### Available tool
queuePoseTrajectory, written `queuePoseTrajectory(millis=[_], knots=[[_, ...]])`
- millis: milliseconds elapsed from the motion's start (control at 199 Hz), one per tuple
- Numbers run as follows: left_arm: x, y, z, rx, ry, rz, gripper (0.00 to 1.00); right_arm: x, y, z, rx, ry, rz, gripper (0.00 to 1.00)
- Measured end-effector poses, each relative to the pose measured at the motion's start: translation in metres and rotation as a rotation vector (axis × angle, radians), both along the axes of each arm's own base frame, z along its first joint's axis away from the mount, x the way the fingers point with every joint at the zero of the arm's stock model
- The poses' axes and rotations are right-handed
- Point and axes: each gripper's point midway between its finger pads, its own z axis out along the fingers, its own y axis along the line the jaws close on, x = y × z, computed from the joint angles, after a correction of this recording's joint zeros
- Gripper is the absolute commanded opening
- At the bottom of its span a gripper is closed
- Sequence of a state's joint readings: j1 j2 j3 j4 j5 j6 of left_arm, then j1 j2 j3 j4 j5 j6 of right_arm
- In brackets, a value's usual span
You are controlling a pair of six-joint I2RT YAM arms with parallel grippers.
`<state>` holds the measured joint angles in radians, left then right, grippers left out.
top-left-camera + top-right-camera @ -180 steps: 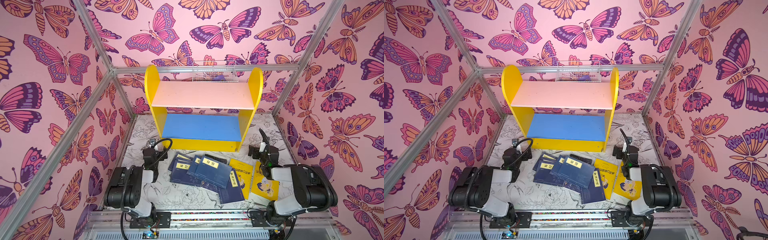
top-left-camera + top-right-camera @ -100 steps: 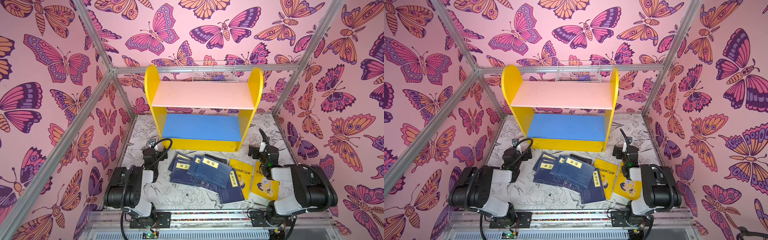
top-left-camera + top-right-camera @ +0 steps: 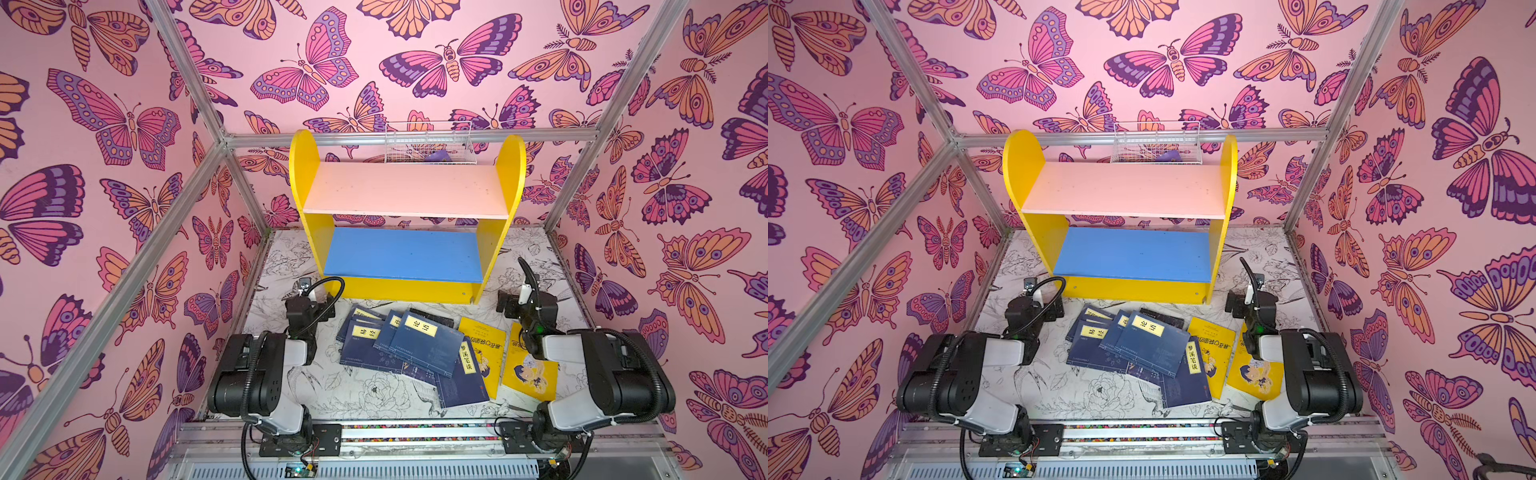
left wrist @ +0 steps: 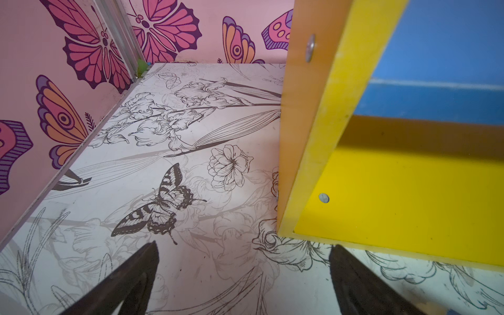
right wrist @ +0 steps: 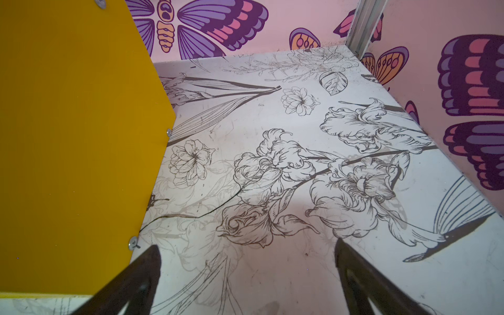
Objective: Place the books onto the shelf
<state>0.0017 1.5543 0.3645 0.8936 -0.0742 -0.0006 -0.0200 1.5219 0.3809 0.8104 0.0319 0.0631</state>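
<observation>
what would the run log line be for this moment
shelf: both boards bare | books: piled on table | left gripper: open, empty | right gripper: open, empty

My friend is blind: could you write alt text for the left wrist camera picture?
The left end effector hangs open and empty over a table printed with ink-drawn flowers, its two dark fingers spread wide. Just ahead stands the yellow shelf, its blue lower board bare, with a pink butterfly wall behind.

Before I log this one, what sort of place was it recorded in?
Likely a purpose-built robot test booth, not a home: pink butterfly-print wall panels in an aluminium strut frame, a flower-print tabletop, and a small yellow two-tier shelf with navy and yellow paperback books laid out before it.
</observation>
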Motion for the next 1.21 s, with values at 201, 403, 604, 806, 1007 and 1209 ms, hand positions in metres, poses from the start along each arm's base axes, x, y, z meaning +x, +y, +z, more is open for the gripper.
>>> queuePoseTrajectory(millis=[201, 403, 604, 806, 1007, 1209], knots=[[0.000, 0.000, 0.000, 0.000, 0.000, 0.000, 0.99, 0.000, 0.000, 0.000, 0.000, 0.000, 0.000, 0.99], [0.000, 0.000, 0.000, 0.000, 0.000, 0.000, 0.99, 0.000, 0.000, 0.000, 0.008, 0.001, 0.005, 0.99], [0.000, 0.000, 0.000, 0.001, 0.006, 0.002, 0.99, 0.000, 0.002, -0.001, 0.019, 0.005, 0.023, 0.99], [0.007, 0.014, 0.042, 0.034, -0.021, 0.110, 0.99, 0.007, -0.011, 0.036, 0.029, 0.016, -0.066, 0.82], [-0.013, 0.026, 0.073, 0.112, -0.084, 0.320, 0.99, -0.001, -0.046, 0.082, 0.082, 0.008, -0.334, 0.82], [-0.047, 0.015, 0.090, 0.122, -0.076, 0.433, 0.99, -0.049, -0.050, 0.070, 0.166, 0.145, -0.490, 0.82]])
